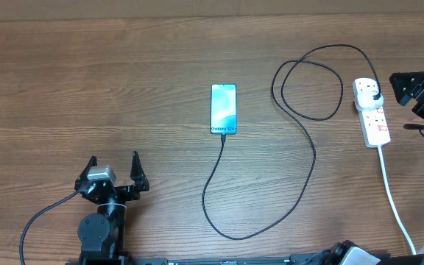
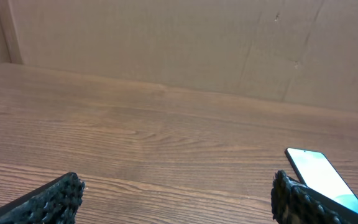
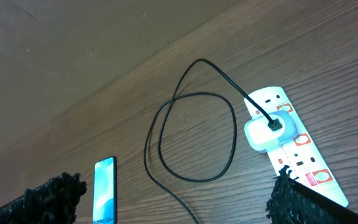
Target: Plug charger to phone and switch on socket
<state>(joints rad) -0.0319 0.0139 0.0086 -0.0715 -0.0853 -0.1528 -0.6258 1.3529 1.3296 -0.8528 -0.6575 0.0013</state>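
While the left pincer (image 1: 114, 159) hangs near the counter's (image 1: 87, 73) front edge, jaws spread wide with nothing between them, broad bare wood lies open all around it. The Galaxy phone (image 1: 224, 109) lies flat mid-counter, screen lit, well apart from both arms. The black charger cable (image 1: 314, 156) meets the phone's near short end and sweeps toward the front edge. It then curls through a loop up to a white adapter (image 3: 266, 132) seated in the power strip (image 1: 377, 125). That strip lies close to the right edge, its white cord (image 1: 392, 199) running frontward. The right pincer (image 3: 176, 186), equally wide and empty, hovers just beside the strip.
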